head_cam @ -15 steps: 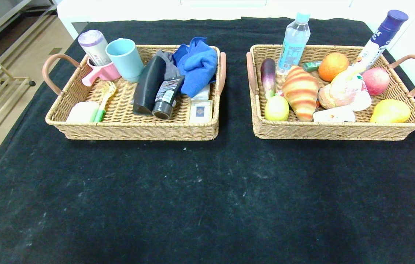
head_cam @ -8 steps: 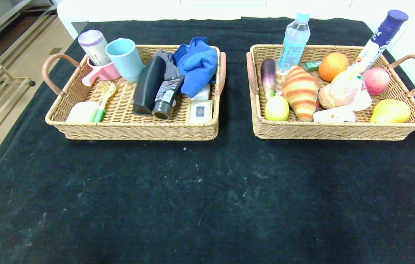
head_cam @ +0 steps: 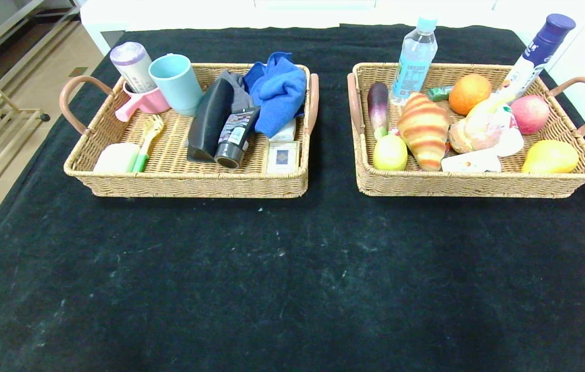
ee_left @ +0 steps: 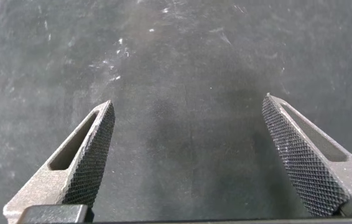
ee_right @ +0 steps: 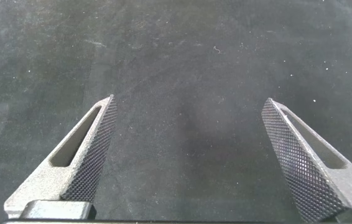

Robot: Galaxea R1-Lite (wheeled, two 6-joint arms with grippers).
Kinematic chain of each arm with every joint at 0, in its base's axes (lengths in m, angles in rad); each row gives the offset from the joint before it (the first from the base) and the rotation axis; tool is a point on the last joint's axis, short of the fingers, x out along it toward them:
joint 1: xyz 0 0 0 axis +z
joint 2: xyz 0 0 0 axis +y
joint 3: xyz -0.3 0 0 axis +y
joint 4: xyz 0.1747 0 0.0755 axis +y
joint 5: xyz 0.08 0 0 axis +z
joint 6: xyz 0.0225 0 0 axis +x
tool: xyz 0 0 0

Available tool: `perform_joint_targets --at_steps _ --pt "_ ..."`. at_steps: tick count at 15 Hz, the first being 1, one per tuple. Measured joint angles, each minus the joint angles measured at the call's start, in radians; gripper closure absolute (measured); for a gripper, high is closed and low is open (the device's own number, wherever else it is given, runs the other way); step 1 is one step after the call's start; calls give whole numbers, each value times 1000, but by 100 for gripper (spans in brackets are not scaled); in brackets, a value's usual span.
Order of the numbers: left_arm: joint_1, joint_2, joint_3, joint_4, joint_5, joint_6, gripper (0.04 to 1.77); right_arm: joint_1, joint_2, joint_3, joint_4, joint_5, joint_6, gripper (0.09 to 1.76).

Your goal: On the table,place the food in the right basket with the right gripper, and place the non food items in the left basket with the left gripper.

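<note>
Lying in the right basket (head_cam: 478,183), croissant (head_cam: 424,130); well clear of both grippers' spread fingers (ee_right: 92,155)

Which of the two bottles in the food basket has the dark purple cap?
The white bottle leaning over the right basket's far right corner has the purple cap. The other, a clear water bottle, stands upright with a pale blue cap.

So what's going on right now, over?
Left hand and right hand open, empty, over bare cloth. Croissant in right basket, tube in left basket. Nothing blocking.

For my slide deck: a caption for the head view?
Sorted: left basket holds the non food items, right basket the food.
</note>
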State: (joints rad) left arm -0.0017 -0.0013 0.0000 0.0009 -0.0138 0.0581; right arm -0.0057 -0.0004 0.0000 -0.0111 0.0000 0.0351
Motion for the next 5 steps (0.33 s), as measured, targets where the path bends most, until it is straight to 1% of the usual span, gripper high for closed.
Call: perform_joint_targets --at_steps 2,5 --pt "0 0 0 -3 14 -51 9 0 0 0 0 0 0 15" --pt "0 0 0 -3 17 -56 9 0 0 0 -5 1 0 15"
